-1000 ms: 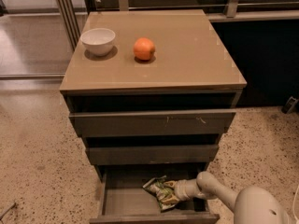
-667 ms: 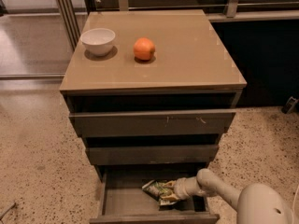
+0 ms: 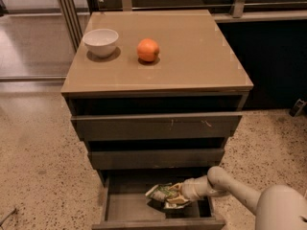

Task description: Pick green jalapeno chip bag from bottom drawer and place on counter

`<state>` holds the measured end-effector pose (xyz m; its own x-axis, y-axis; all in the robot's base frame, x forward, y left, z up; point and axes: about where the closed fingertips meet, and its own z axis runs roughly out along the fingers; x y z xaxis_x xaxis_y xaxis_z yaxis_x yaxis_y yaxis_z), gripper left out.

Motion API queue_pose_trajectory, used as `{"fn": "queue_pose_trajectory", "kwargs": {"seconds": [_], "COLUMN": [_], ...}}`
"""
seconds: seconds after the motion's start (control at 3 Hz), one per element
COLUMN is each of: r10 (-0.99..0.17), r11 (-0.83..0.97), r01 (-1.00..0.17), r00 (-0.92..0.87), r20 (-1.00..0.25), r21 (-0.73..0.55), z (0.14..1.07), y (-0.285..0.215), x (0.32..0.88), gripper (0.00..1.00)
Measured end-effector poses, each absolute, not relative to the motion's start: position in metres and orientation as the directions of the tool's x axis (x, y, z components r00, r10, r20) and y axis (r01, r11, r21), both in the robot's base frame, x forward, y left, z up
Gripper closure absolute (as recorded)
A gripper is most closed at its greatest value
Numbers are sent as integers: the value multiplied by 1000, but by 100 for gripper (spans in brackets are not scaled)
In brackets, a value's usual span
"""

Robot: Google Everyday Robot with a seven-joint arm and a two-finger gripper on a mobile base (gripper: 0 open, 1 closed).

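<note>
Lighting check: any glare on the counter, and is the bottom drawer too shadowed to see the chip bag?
Camera view: counter shows mild sheen, no harsh glare; bowl and orange cast short soft shadows toward the front; bottom drawer lies in shade under the upper drawers, but the chip bag and the gripper at it are readable.

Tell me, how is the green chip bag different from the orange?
The green jalapeno chip bag is crinkled and green-and-white; the orange is round and plain orange. The bag is just off the floor of the open bottom drawer, held in the gripper; the orange sits on the counter, untouched. Both are small.
</note>
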<state>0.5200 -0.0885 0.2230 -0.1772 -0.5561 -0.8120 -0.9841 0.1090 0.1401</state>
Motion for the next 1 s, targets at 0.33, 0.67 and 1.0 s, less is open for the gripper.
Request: {"fn": "queue_pose_trajectory", "kwargs": {"seconds": [0.33, 0.67, 1.0], "r10": [-574, -572, -567], "r11": [67, 65, 36], "r01": [-989, -989, -994], "r00": [-146, -145, -105], "r20": [-806, -807, -817], "r21": [132, 132, 102], "z": [290, 291, 332], "y": [-87, -86, -75], "x": [522, 522, 512], "gripper": [100, 100, 100]}}
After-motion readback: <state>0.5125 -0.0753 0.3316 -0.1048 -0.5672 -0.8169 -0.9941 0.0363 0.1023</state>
